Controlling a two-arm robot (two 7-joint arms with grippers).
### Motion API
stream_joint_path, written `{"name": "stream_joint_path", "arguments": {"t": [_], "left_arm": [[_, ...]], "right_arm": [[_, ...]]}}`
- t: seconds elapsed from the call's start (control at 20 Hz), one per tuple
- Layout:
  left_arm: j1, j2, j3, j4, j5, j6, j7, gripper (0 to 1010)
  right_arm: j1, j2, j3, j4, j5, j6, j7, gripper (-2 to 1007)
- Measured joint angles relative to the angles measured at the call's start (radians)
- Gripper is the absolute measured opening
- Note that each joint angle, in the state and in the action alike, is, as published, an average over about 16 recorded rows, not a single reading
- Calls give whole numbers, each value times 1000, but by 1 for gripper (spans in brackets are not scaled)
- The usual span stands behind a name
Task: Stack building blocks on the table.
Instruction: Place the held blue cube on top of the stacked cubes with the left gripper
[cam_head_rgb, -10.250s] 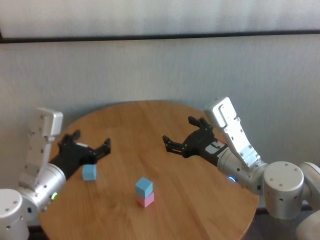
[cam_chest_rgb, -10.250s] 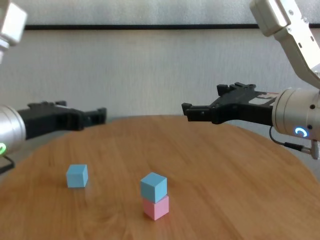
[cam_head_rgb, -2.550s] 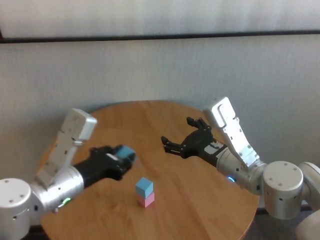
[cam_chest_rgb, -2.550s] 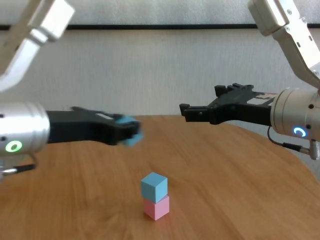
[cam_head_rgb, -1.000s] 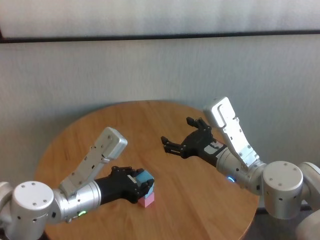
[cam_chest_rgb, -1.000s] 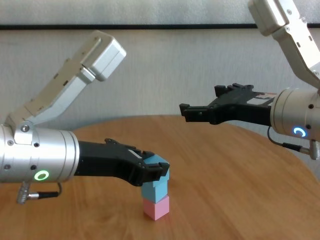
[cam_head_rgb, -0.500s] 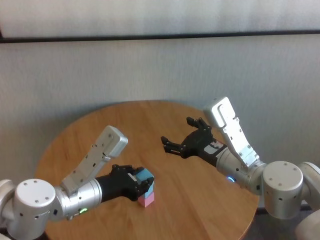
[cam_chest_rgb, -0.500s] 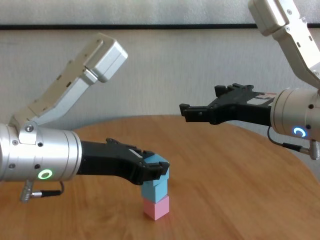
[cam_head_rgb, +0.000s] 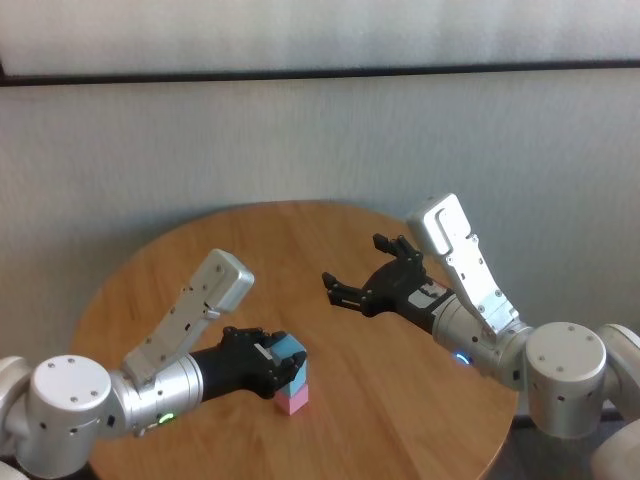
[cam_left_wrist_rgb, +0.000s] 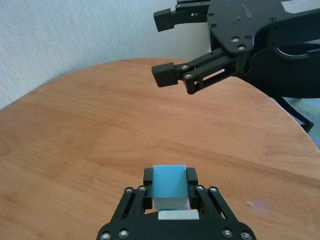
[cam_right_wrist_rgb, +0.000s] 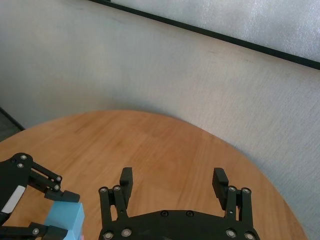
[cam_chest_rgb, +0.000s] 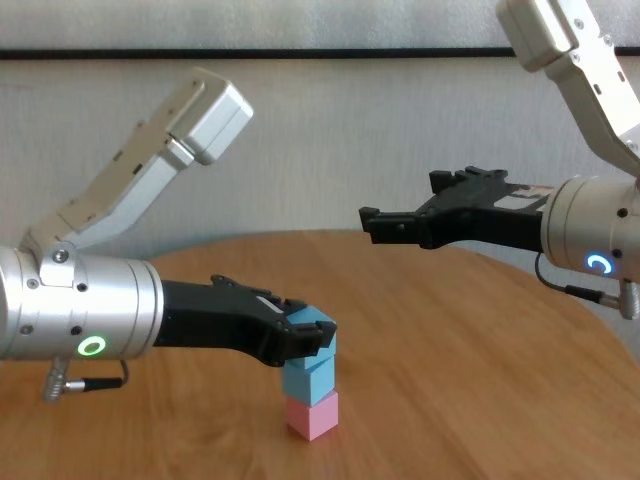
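My left gripper (cam_head_rgb: 277, 364) is shut on a light blue block (cam_head_rgb: 290, 350) and holds it right on top of the stack, in line with it. Below it are the second light blue block (cam_chest_rgb: 307, 380) and the pink block (cam_chest_rgb: 313, 416) at the bottom, standing on the round wooden table (cam_head_rgb: 350, 240). I cannot tell whether the held block rests on the one below. In the left wrist view the held block (cam_left_wrist_rgb: 170, 185) sits between the two fingers. My right gripper (cam_head_rgb: 362, 283) is open and empty, hovering over the table's far middle, away from the stack.
The table's curved edge (cam_chest_rgb: 600, 330) runs close to the right forearm. A grey wall stands behind the table. Bare wood (cam_left_wrist_rgb: 100, 125) lies all around the stack.
The left gripper took the loose blue block from the table's left side and carried it onto the blue-on-pink stack. Over the last second it barely moved. The right arm stayed still.
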Motion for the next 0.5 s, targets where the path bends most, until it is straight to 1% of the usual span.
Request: {"name": "stream_joint_path", "arguments": {"t": [0.5], "left_arm": [[-6, 3, 4, 6, -5, -4, 1, 403]], "right_arm": [[0, 0, 0, 0, 0, 0, 0, 1005]]}}
